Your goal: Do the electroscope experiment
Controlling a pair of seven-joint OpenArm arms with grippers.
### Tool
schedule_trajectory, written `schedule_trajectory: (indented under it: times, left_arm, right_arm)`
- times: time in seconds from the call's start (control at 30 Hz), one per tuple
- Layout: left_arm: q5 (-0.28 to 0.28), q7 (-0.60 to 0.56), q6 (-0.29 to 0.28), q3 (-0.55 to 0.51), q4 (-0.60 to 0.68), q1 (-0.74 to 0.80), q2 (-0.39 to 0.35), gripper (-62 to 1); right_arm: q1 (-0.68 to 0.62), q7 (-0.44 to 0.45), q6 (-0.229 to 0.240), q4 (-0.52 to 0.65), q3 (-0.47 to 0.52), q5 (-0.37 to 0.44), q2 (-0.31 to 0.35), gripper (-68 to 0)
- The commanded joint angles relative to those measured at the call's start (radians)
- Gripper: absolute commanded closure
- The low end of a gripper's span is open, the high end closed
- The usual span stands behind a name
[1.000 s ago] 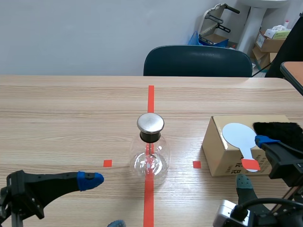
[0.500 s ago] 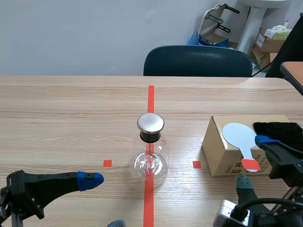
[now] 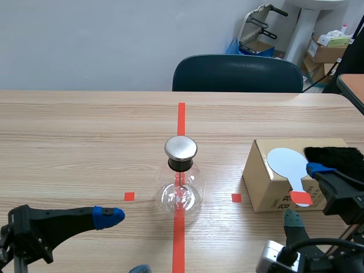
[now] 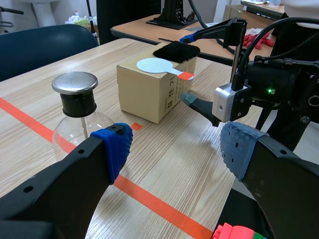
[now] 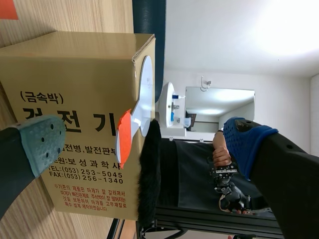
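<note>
The electroscope point(image 3: 180, 182), a clear glass flask with a black neck and round metal cap, stands on the red centre tape; the left wrist view shows the electroscope point(image 4: 79, 117) ahead of that gripper. A pale blue paddle with an orange-red handle point(image 3: 290, 168) lies on a cardboard box point(image 3: 267, 190), with a black fur piece point(image 3: 335, 154) beside it. My left gripper point(image 4: 172, 149) is part open, above the near left of the table. My right gripper point(image 5: 144, 137) is open in front of the box, the paddle point(image 5: 142, 102) between its spread fingers but untouched.
A dark blue chair point(image 3: 238, 74) stands at the table's far edge. Cartons and equipment sit in the back right corner point(image 3: 327, 45). Small red tape squares point(image 3: 129, 196) flank the flask.
</note>
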Motion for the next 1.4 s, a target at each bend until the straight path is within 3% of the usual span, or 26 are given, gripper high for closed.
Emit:
schedule_trajectory:
  times: [0.0, 0.23, 0.47, 0.67, 0.7, 0.8, 0.97, 1.07, 1.2, 1.37]
  left_arm:
    - [0.001, -0.002, 0.009, -0.003, 0.020, 0.005, 0.004, -40.3]
    - [0.000, 0.004, 0.013, -0.009, 0.020, 0.005, 0.005, -40.3]
    - [-0.003, 0.027, 0.021, -0.009, 0.020, 0.002, 0.005, -40.3]
    - [-0.010, 0.031, 0.042, -0.036, 0.020, 0.002, 0.005, -40.3]
    - [-0.021, 0.031, 0.042, -0.045, 0.020, 0.002, 0.005, -40.3]
    - [-0.064, 0.037, 0.045, -0.074, 0.020, 0.002, 0.013, -40.3]
    - [-0.086, 0.122, 0.092, -0.144, 0.019, 0.002, 0.084, -40.3]
    - [-0.095, 0.176, 0.123, -0.205, 0.019, 0.003, 0.134, -40.3]
    - [-0.149, 0.243, 0.150, -0.311, 0.019, 0.003, 0.200, -40.3]
    - [-0.183, 0.340, 0.154, -0.468, 0.019, 0.018, 0.267, -40.3]
  right_arm:
    - [0.000, 0.000, -0.061, 0.019, 0.007, 0.004, 0.002, -67.9]
    - [-0.002, -0.003, -0.061, 0.019, 0.006, 0.023, 0.002, -67.9]
    - [-0.090, 0.001, -0.061, 0.046, 0.006, 0.109, 0.019, -67.9]
    - [-0.280, 0.067, -0.061, 0.183, 0.006, 0.320, 0.093, -67.9]
    - [-0.311, 0.071, -0.040, 0.214, 0.006, 0.359, 0.111, -67.9]
    - [-0.390, 0.072, 0.052, 0.310, 0.010, 0.483, 0.171, -67.9]
    - [-0.436, 0.070, 0.234, 0.489, 0.063, 0.744, 0.259, -67.9]
    - [-0.434, 0.043, 0.399, 0.587, 0.130, 0.917, 0.305, -67.9]
    - [-0.397, 0.019, 0.636, 0.678, 0.213, 1.115, 0.343, -67.9]
    - [-0.270, -0.102, 0.878, 0.739, 0.237, 1.282, 0.343, -67.9]
